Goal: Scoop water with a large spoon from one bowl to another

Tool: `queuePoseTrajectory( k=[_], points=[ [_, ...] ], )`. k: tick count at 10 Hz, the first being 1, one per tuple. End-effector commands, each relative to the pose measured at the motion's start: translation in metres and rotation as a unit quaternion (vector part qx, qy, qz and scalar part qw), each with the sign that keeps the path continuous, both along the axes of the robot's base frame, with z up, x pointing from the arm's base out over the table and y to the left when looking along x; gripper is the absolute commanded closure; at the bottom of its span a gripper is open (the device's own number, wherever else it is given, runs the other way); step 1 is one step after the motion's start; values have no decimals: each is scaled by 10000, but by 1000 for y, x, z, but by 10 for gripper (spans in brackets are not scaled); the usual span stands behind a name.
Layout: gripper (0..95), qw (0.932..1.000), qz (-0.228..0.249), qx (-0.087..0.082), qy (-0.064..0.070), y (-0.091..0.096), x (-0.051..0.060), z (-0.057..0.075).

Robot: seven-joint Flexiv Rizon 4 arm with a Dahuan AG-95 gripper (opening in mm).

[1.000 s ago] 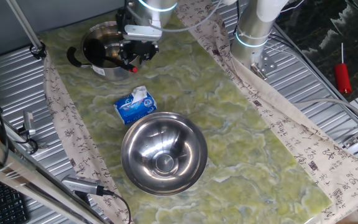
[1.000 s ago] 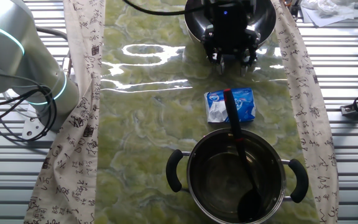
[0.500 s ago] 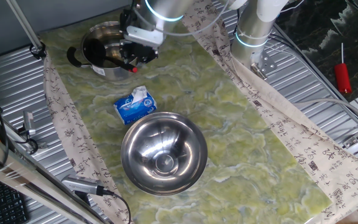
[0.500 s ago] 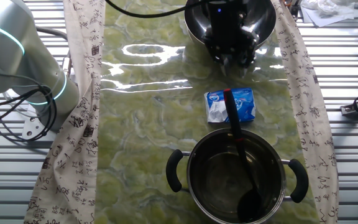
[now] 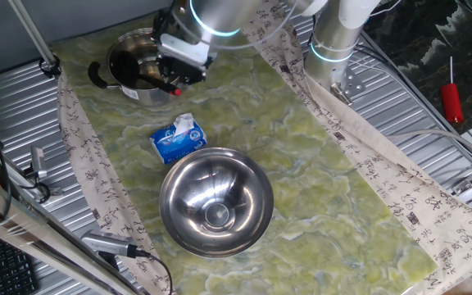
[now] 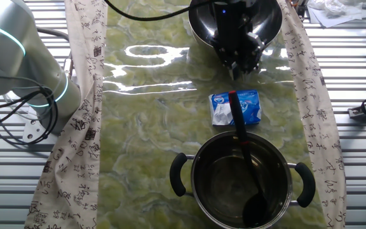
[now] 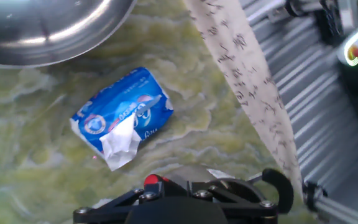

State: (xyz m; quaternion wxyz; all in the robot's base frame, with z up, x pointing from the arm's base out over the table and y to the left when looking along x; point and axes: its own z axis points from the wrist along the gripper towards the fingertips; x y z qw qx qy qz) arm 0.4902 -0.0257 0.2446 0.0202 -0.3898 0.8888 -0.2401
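The large spoon (image 6: 241, 137) stands slanted in the dark steel pot (image 6: 196, 184). Its head lies at the pot's bottom and its red end (image 6: 232, 95) sticks out over the rim. In the one fixed view the red end (image 5: 176, 92) shows just below my gripper (image 5: 179, 80). My gripper (image 6: 237, 66) hangs tilted above the table between the pot and the wide steel bowl (image 5: 252, 217). It is nearly closed, empty and clear of the spoon. In the hand view the red end (image 7: 153, 180) shows by the gripper body. I cannot make out the water in either vessel.
A blue-and-white tissue pack (image 5: 179, 139) lies between pot and bowl, also in the hand view (image 7: 123, 115) and the other fixed view (image 6: 235, 107). Printed cloth strips (image 6: 84, 95) edge the green mat. The arm's base (image 5: 334, 41) stands at the back. A red screwdriver (image 5: 451, 100) lies at the right.
My gripper has turned about its axis and tilted above the spoon's red end. The spoon, pot, bowl and tissue pack have not moved.
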Motion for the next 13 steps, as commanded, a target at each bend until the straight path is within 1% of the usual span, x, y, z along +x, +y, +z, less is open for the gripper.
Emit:
queuePoseTrajectory(
  k=[1, 2, 4, 5, 6, 8, 9, 10, 11, 12, 13],
  points=[
    [760, 9986, -490, -200, -49, -5, 6, -8],
    [760, 9972, -685, -286, -89, -6, 7, -10],
    [760, 9943, -1007, -310, -128, -7, 7, -11],
    [760, 9915, -1252, -324, -126, -7, 7, -11],
    [760, 9889, -1434, -342, -165, -7, 7, -11],
    [760, 9855, -1644, -340, -256, -8, 4, -13],
    [760, 9851, -1663, -337, -269, -7, 3, -14],
    [760, 9840, -1714, -380, -302, -5, -1, -17],
    [760, 9831, -1741, -460, -317, -3, -2, -18],
    [760, 9824, -1774, -498, -312, -1, -3, -17],
    [760, 9806, -1833, -626, -289, 7, -5, -14]
  ],
)
